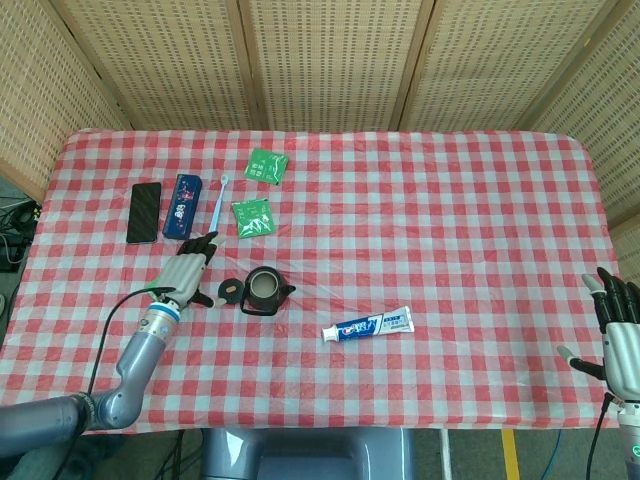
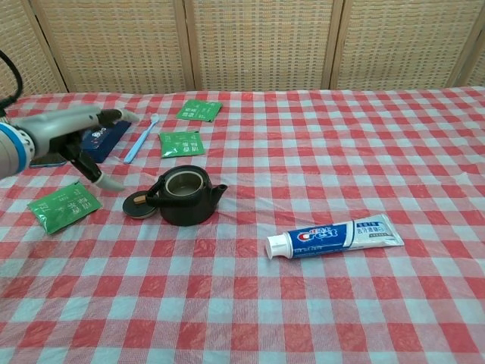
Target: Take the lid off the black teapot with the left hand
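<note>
The black teapot (image 1: 265,290) (image 2: 184,197) stands uncovered on the checked cloth, its mouth showing a pale inside. Its black lid (image 1: 229,289) (image 2: 139,205) lies flat on the cloth just left of the pot, against the handle side. My left hand (image 1: 185,274) (image 2: 72,133) hovers left of the lid with fingers spread, holding nothing and apart from it. My right hand (image 1: 620,335) sits at the table's far right edge with fingers apart and nothing in it; the chest view does not show it.
A toothpaste tube (image 1: 368,325) (image 2: 337,235) lies right of the pot. Green packets (image 2: 182,143) (image 2: 201,110) (image 2: 64,206), a blue toothbrush (image 2: 140,139), a blue box (image 1: 182,206) and a black phone (image 1: 144,212) lie behind and left.
</note>
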